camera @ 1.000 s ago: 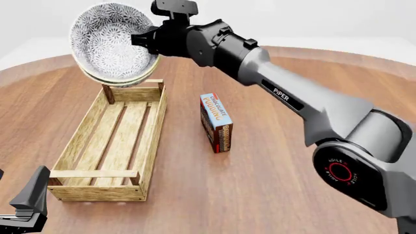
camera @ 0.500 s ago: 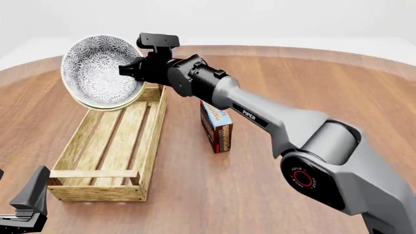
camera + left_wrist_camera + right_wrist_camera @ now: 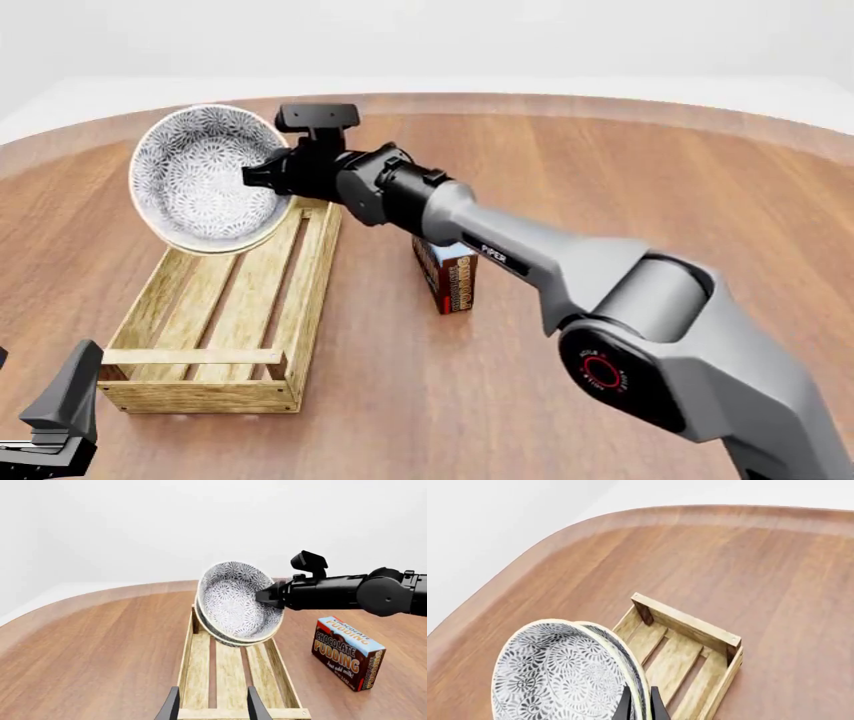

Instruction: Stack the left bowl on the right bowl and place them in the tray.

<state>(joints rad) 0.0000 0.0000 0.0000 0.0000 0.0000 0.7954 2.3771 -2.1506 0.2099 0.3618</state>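
Two patterned grey-and-white bowls (image 3: 200, 180) are nested together. My right gripper (image 3: 263, 175) is shut on their rim and holds them tilted on edge in the air over the far end of the tray (image 3: 311, 310), a long light-wood slatted crate. The left wrist view shows the bowls (image 3: 233, 605), the right gripper (image 3: 270, 596) and the tray (image 3: 185, 670). In the right wrist view the fingers (image 3: 640, 707) pinch the bowls' rim (image 3: 560, 675) above the tray (image 3: 687, 622). My left gripper (image 3: 213, 707) is open and empty at the tray's near end, low at the front left (image 3: 56, 415).
A blue-and-red chocolate pudding box (image 3: 447, 268) stands upright to the right of the tray, under the right arm; it also shows in the left wrist view (image 3: 347, 652). The wooden table (image 3: 601, 180) spreads to the right and far side.
My right arm has lowered the nested bowls and brought them nearer, toward the far end of the tray. The left gripper has not moved.
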